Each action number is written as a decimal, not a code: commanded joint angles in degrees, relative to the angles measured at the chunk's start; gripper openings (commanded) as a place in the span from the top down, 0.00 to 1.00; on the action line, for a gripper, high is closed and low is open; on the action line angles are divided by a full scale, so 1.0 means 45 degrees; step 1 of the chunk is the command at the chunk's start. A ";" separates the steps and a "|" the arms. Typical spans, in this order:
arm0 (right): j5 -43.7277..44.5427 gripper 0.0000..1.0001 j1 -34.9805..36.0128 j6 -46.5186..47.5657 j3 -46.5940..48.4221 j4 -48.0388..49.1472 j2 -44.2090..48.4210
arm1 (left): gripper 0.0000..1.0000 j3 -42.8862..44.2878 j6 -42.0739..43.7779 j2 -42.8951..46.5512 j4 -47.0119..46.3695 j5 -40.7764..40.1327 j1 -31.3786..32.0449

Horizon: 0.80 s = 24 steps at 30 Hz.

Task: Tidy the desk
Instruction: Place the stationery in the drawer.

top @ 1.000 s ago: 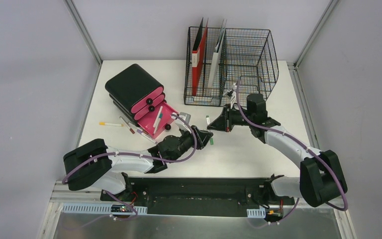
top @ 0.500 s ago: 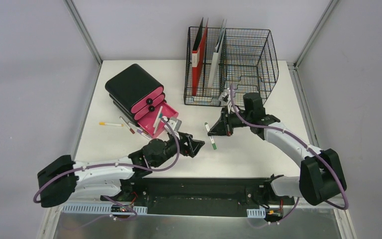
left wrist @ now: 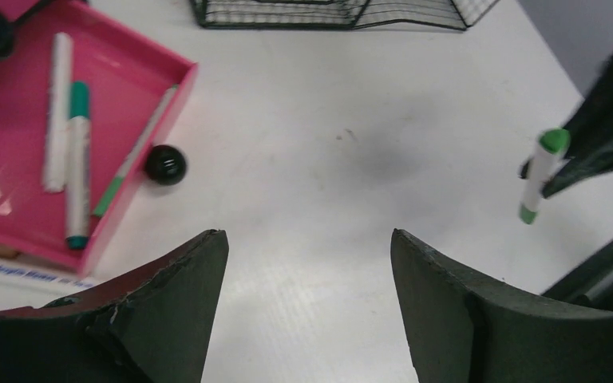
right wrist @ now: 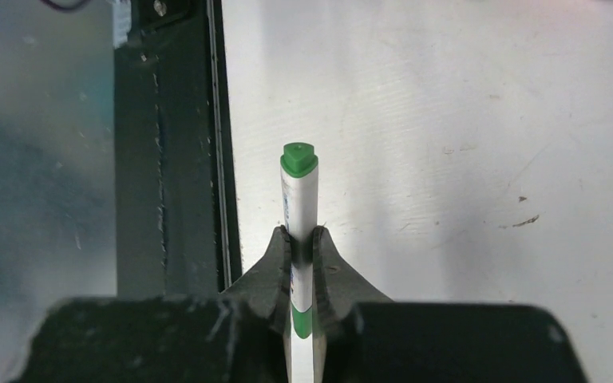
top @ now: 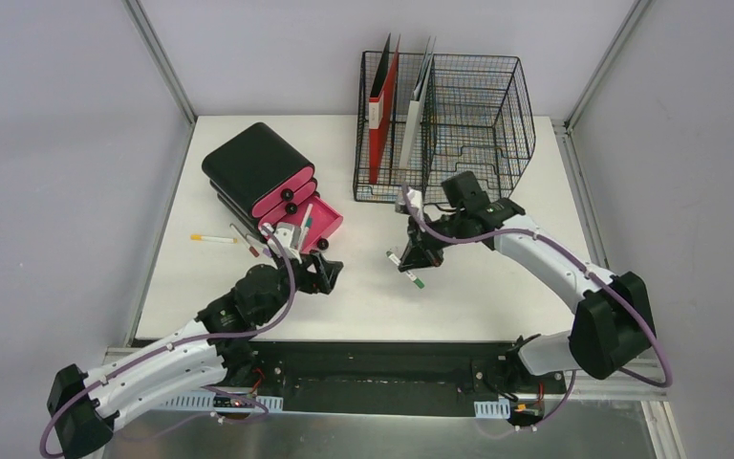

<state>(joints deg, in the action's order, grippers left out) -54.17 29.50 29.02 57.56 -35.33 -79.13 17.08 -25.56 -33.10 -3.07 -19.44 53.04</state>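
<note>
Progress: partway, I'd judge | your right gripper clamps a green-capped marker above the middle of the desk | left gripper spread wide, empty, near the open pink drawer with pens inside | left for you: stow marker, gather loose pen at far left

Counted on the table: one black wire rack holding at least two upright folders; one black drawer box with three pink drawers, three pens in the open one. One yellow-tipped pen. One green-capped marker. Beside the box more pens, number unclear.
</note>
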 commanded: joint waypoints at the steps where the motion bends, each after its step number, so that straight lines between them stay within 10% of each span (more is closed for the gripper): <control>1: 0.2313 1.00 0.1254 0.2418 0.1738 -0.1928 -0.0616 | 0.24 -0.0045 -0.0410 0.0436 0.1960 0.0208 -0.0964; 24: 1.1373 1.00 0.6175 0.8019 1.4358 -0.4996 -0.9935 | 0.35 0.1182 -0.7556 0.2205 1.0945 -0.7317 -0.1220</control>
<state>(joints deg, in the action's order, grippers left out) -10.76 56.38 59.05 116.84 -59.07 -120.95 19.64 -50.19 -23.09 38.30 -45.56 48.25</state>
